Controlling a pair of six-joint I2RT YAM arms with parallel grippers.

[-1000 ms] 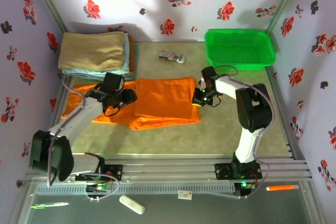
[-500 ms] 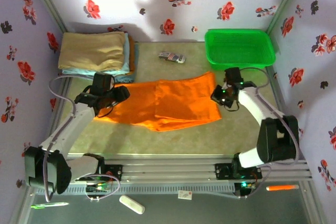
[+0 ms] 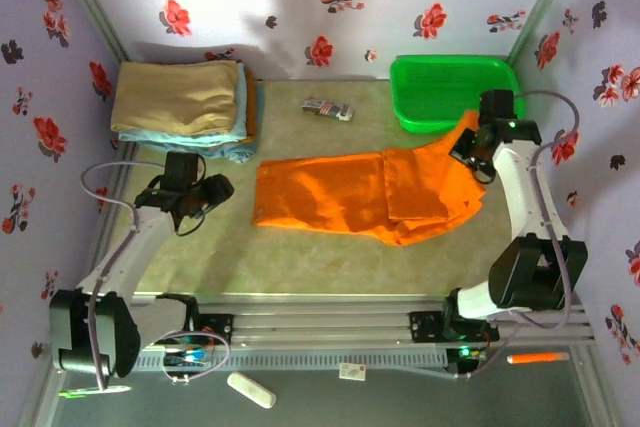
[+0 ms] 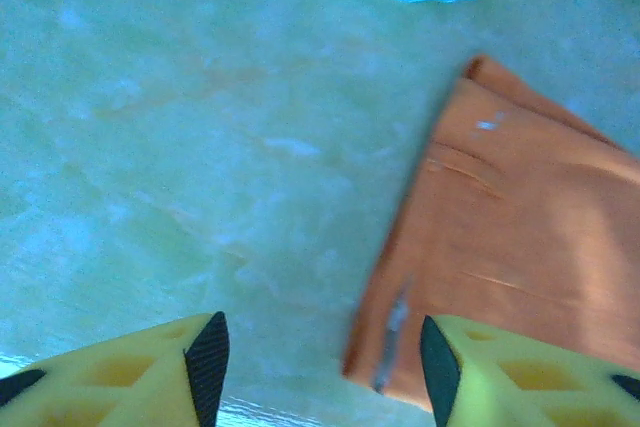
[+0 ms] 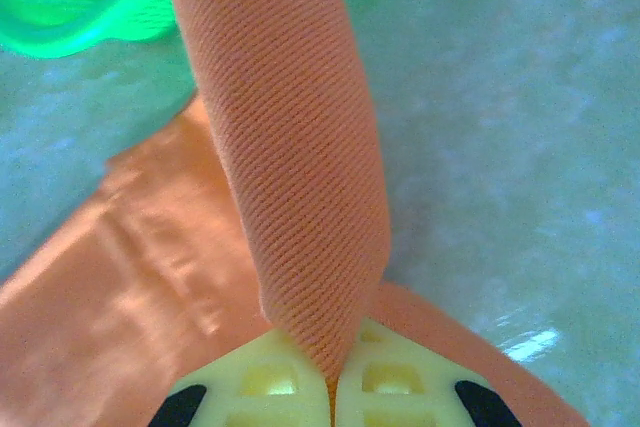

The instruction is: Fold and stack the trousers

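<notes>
Trousers (image 3: 340,197) lie part-folded on the desk (image 3: 300,262), right end lifted and pinched in the right tool (image 5: 330,385) beside the green basket (image 3: 400,87). Left tool (image 4: 322,352) spread, empty, just off the cloth's left edge. Judged light, limp: grip hems or corners.

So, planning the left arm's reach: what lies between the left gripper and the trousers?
Just bare table, seen in the top view; the left gripper is open, apart from the trousers.
</notes>
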